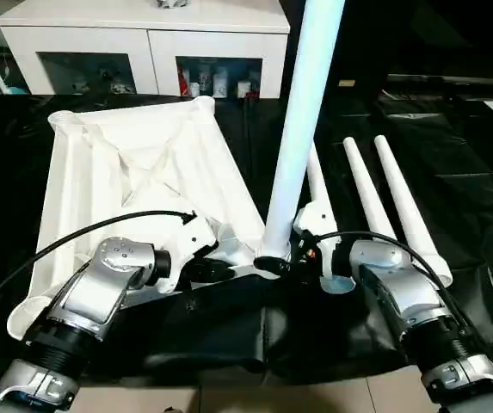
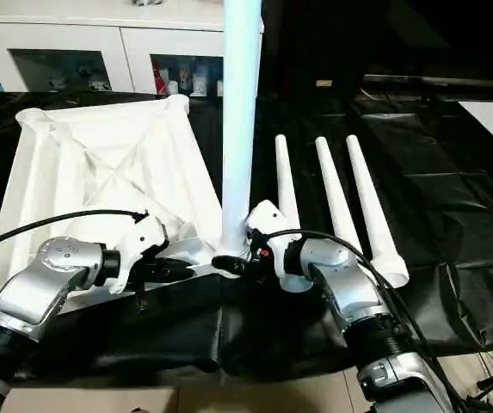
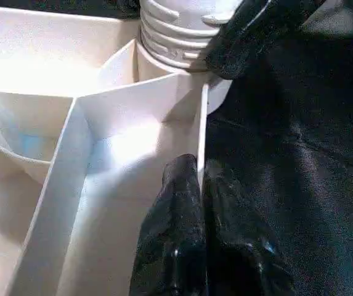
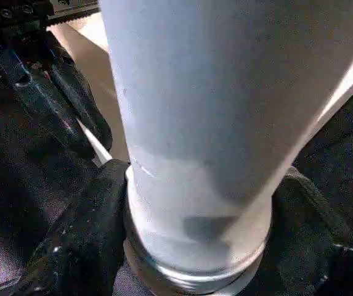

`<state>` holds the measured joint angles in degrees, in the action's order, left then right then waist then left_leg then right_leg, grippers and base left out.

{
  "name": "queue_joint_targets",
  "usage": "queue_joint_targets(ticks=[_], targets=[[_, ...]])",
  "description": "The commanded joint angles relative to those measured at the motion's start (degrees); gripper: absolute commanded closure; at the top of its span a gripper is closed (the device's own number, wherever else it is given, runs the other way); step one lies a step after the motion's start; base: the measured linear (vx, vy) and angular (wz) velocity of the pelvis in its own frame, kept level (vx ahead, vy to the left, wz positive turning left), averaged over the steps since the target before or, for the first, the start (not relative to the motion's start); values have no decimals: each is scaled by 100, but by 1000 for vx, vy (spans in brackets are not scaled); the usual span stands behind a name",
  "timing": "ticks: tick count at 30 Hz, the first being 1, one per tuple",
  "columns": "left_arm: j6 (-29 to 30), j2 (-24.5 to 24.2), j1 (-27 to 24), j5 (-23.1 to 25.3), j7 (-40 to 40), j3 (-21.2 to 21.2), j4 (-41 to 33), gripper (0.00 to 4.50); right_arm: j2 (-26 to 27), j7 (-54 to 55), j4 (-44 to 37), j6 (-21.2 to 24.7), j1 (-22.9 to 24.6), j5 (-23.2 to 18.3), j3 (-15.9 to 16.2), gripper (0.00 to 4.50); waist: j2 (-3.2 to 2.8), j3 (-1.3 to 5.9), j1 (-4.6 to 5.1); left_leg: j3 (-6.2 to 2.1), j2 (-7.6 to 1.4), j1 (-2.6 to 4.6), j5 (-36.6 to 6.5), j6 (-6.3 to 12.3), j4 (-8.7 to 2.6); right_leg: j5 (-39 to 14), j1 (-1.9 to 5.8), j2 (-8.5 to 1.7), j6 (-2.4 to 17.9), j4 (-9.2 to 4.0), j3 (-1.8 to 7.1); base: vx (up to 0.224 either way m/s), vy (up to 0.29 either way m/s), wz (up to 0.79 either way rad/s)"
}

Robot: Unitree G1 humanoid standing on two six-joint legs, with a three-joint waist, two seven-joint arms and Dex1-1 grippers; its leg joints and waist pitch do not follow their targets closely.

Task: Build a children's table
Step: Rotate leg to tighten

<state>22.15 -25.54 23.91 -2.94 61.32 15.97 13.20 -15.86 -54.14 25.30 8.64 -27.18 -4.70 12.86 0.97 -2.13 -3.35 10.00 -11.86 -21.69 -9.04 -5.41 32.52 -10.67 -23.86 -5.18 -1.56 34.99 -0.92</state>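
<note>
From the left eye view, the table top (image 1: 134, 172) lies upside down on the black-covered counter (image 1: 452, 172), its ribbed X-braced underside facing up. One leg (image 1: 302, 120) stands upright at the near corner of the top closest to the middle of the scene, rising out of the picture. Three more legs (image 1: 384, 202) lie side by side on the black cover to the right, thin ends pointing away. The left arm bends inward from the lower left, its left claw (image 1: 207, 271) at the near rim of the top just beside the standing leg. The right arm comes from the lower right, elbow out, its right claw (image 1: 274, 262) at the base of that leg.

The right eye view shows the same layout (the white cabinet (image 2: 117, 43) with glass doors sits behind the counter); both forearms converge on the near corner.

In the left wrist view, the left claw's fingers (image 3: 179, 234) are pressed together on the thin upright rim wall of the top, one finger on each side. The leg's ridged base sits in the round corner socket (image 3: 176, 46) just beyond, with a black finger of the other claw against it.

In the right wrist view, the right claw's fingers (image 4: 87, 234) are clamped on either side of the leg's wide lower end, with the left claw visible just beyond.
</note>
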Motion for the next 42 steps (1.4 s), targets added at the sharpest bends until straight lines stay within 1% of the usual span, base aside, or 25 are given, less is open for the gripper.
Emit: queue_joint_targets(ticks=[1,8,11,13,14,15,17,18,19,20,22,24,26,27,29,31,32,33,34,36,38,39,40,41,42], targets=[[61,74,-113,-196,96,71,-32,450,33,-44,-109,57,45,-69,29,173,32,339,-2,67,-31,63,-1134,336,-303,-440,301,-93,1331,-341,80,0,0,0],[111,81,-105,-194,107,65,-42,450,87,8,-89,117,41,-100,-5,177,26,346,-4,66,-29,64,-1058,363,-292,-326,309,-91,1375,-324,78,0,0,0],[217,125,-71,-172,-11,31,19,450,232,304,7,155,-7,-107,-118,177,34,345,3,67,-29,66,-1104,333,-294,-408,306,-92,1359,-327,79,0,0,0],[499,317,64,-152,-352,-81,184,450,558,985,272,302,-140,-130,-367,177,23,327,21,65,-23,64,-1174,247,-311,-585,290,-96,1336,-345,83,0,0,0],[581,447,155,-131,-584,-161,308,450,718,1329,411,374,-210,-134,-481,177,38,328,45,54,-19,62,-1268,155,-324,-779,303,-100,1295,-355,74,0,0,0],[636,594,269,-88,-850,-236,473,450,885,1661,545,465,-279,-132,-573,177,37,309,82,52,-12,58,-1377,71,-339,-1013,284,-96,1236,-381,79,0,0,0],[660,745,391,-27,-1121,-299,667,450,1046,1998,683,532,-350,-101,-640,178,39,317,97,40,-6,75,-1563,-2,-343,-1359,284,-109,1133,-415,78,0,0,0],[703,994,583,57,-1507,-357,988,450,1295,2491,941,554,-479,7,-667,178,36,295,124,56,-1,77,-1629,-15,-343,-1441,238,-96,1087,-446,90,0,0,0],[714,1057,630,75,-1595,-369,1066,450,1354,2600,1008,552,-514,36,-667,178,25,298,126,49,5,93,-1706,-40,-342,-1560,230,-100,1073,-452,87,0,0,0],[729,1146,697,105,-1749,-393,1176,450,1435,2760,1099,547,-567,71,-680,178,35,315,115,33,3,90,-1730,-67,-344,-1649,262,-114,1017,-453,82,0,0,0],[777,1462,943,210,-2347,-495,1567,450,1701,3362,1487,569,-799,229,-704,178,29,317,118,45,6,87,-1657,-48,-337,-1467,241,-97,1007,-452,91,0,0,0],[803,1675,1109,265,-2770,-579,1848,450,1869,3784,1794,585,-969,360,-714,178,11,323,130,40,21,93,-1639,-95,-337,-1393,251,-90,1029,-449,83,0,0,0],[726,1813,1236,352,-3074,-571,2086,450,2050,4030,2110,575,-1143,354,-773,178,26,330,125,47,21,87,-1618,-48,-329,-1265,251,-91,1039,-448,85,0,0,0],[700,1869,1284,375,-3159,-565,2171,450,2128,4104,2232,565,-1212,344,-792,178,21,324,109,44,19,102,-1675,-26,-333,-1306,251,-95,1034,-455,79,0,0,0],[683,1908,1316,389,-3209,-563,2226,450,2182,4149,2311,555,-1257,337,-804,178,20,334,103,35,19,87,-1641,-5,-335,-1260,274,-101,1023,-445,76,0,0,0],[654,1937,1330,408,-3231,-552,2238,450,2263,4102,2330,502,-1287,319,-806,178,29,338,81,43,11,78,-1507,70,-332,-1001,287,-102,1050,-429,73,0,0,0],[647,1940,1331,409,-3238,-553,2248,450,2287,4059,2329,491,-1292,298,-814,178,35,333,83,45,13,74,-1516,81,-333,-1012,288,-101,1050,-433,72,0,0,0],[633,1949,1340,414,-3236,-567,2283,450,2320,4057,2365,460,-1313,277,-861,178,37,315,84,47,13,81,-1662,79,-344,-1273,273,-107,1020,-461,70,0,0,0],[619,1942,1332,427,-3219,-569,2296,450,2336,4033,2388,424,-1329,278,-877,178,37,315,84,47,13,81,-1662,79,-344,-1273,273,-107,1020,-461,70,0,0,0],[599,1929,1321,440,-3188,-557,2303,450,2349,4032,2430,388,-1350,269,-906,108,33,312,89,32,6,92,-1831,38,-358,-1599,261,-115,929,-488,69,0,0,0],[584,1904,1303,436,-3127,-536,2309,450,2358,4002,2530,303,-1399,272,-938,106,30,310,96,27,5,83,-1868,21,-364,-1624,250,-116,911,-488,70,0,0,0],[548,1881,1300,440,-3092,-510,2329,450,2364,4019,2609,244,-1439,287,-973,80,36,293,140,6,17,42,-1957,-13,-393,-1764,269,-106,847,-492,53,0,0,0],[547,1881,1300,440,-3091,-510,2329,450,2364,4019,2610,243,-1439,287,-974,80,36,293,140,6,17,42,-1957,-13,-393,-1764,269,-106,847,-492,53,0,0,0],[553,1867,1290,433,-3047,-498,2322,450,2361,4016,2618,212,-1446,284,-994,66,32,290,174,-17,21,23,-2026,-53,-407,-1986,283,-113,760,-504,37,0,0,0],[492,1816,1247,439,-2901,-440,2270,450,2309,3951,2561,155,-1442,317,-982,59,2,304,200,-23,17,43,-2117,-81,-403,-2023,262,-118,749,-522,44,0,0,0]])
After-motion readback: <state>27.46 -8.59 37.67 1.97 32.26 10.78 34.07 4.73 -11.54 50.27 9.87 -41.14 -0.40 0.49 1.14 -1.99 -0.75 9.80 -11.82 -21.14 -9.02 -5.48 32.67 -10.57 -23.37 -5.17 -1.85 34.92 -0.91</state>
